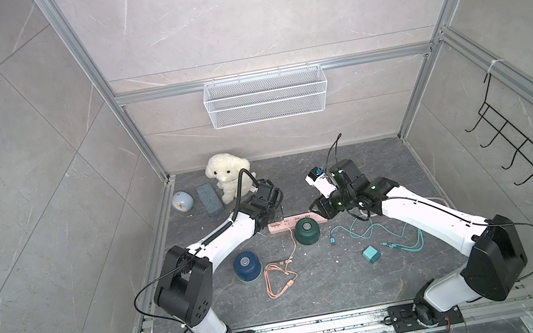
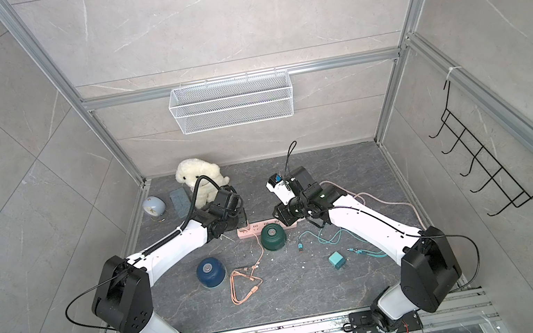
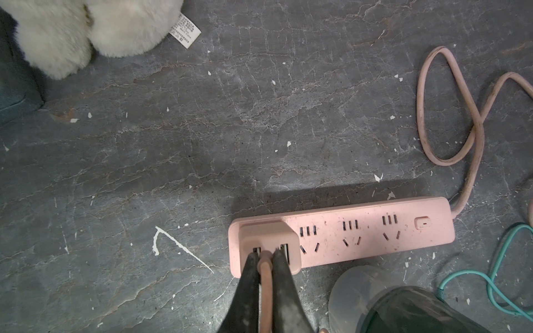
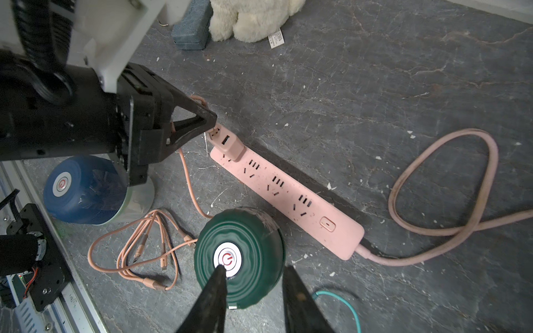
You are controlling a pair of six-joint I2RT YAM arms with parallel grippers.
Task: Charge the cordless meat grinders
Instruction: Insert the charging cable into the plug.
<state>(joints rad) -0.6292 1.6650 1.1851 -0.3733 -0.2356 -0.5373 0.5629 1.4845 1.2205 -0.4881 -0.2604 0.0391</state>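
two grinders sat on the dark floor (image 1: 332,284) in both top views. the blue grinder (image 1: 247,267) stood near the left arm (image 1: 221,235), well apart from the pink strip (image 1: 275,227); the green grinder (image 1: 307,231) stood just beside the strip's near edge. a pink cable (image 1: 268,282) lay looped between the two, one strand running up to the strip. a teal cube (image 1: 371,253) and a teal cable (image 1: 333,238) lay by the right arm (image 1: 420,218). both wrists hung over the strip, hiding the jaws from above.

in the left wrist view, the left gripper (image 3: 266,255) had its jaws pressed together on the pink cable's plug, right at a port of the pink cube (image 3: 274,233) seated in the strip's end socket. the plug was possibly in the port, but the fingers (image 3: 284,276) covered it. the green grinder's side showed just beside the strip.

in the right wrist view, the right gripper (image 4: 255,268) hung over the green grinder with jaws spread above the dome; one tip lay over the white hub (image 4: 230,250), the other past the rim. the blue grinder stood behind the left gripper, clear of the strip. the pink cable ran from the pink cube past the green grinder to a loose bundle.
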